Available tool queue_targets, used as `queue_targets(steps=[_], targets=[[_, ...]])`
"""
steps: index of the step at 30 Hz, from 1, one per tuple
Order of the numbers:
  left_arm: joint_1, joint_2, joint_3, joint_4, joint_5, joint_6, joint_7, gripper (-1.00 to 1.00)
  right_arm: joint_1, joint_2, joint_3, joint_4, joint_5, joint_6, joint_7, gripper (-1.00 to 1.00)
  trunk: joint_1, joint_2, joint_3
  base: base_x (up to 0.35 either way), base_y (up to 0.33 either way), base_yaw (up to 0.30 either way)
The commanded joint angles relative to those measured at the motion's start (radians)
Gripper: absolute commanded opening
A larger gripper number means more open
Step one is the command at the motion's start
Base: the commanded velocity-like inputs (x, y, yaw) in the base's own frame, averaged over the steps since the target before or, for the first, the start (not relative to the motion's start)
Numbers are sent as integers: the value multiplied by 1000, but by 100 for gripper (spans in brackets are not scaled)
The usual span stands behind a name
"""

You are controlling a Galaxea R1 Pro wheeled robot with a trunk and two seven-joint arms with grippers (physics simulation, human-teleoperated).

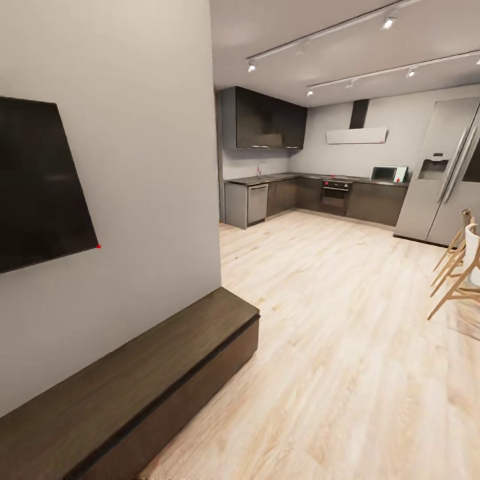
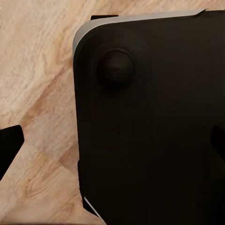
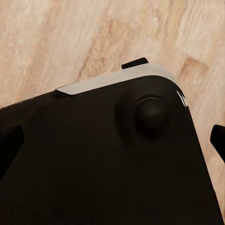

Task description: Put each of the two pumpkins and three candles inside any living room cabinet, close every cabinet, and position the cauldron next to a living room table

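The long, low dark-brown cabinet (image 1: 133, 380) runs along the grey wall at the lower left of the head view, and its flat front looks closed. The pumpkins, candles, cauldron and table are out of view. In the left wrist view my left gripper (image 2: 112, 143) is open, its dark fingertips (image 2: 9, 147) far apart over my own black base (image 2: 150, 140). My right gripper (image 3: 112, 143) is open as well, with its fingertips (image 3: 8, 147) spread above the base (image 3: 103, 164). Neither holds anything.
A black TV (image 1: 40, 183) hangs on the wall above the cabinet. Light wood floor (image 1: 347, 320) stretches ahead to the grey-black kitchen units (image 1: 313, 197) and a steel fridge (image 1: 443, 173). Wooden-legged chairs (image 1: 460, 267) stand at the right edge.
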Motion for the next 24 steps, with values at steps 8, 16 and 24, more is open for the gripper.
queue_targets(steps=[8,16,24], targets=[[0,0,-1,-1,-1,-2,-1,100,0,0,1,0,-4,-3,-1,100,0,0,-1,0,0,278],[0,0,-1,-1,-1,-2,-1,100,0,0,2,0,-4,-3,-1,100,0,0,-1,0,0,278],[0,0,-1,-1,-1,-2,-1,100,0,0,2,0,-4,-4,-1,100,0,0,-1,0,0,278]])
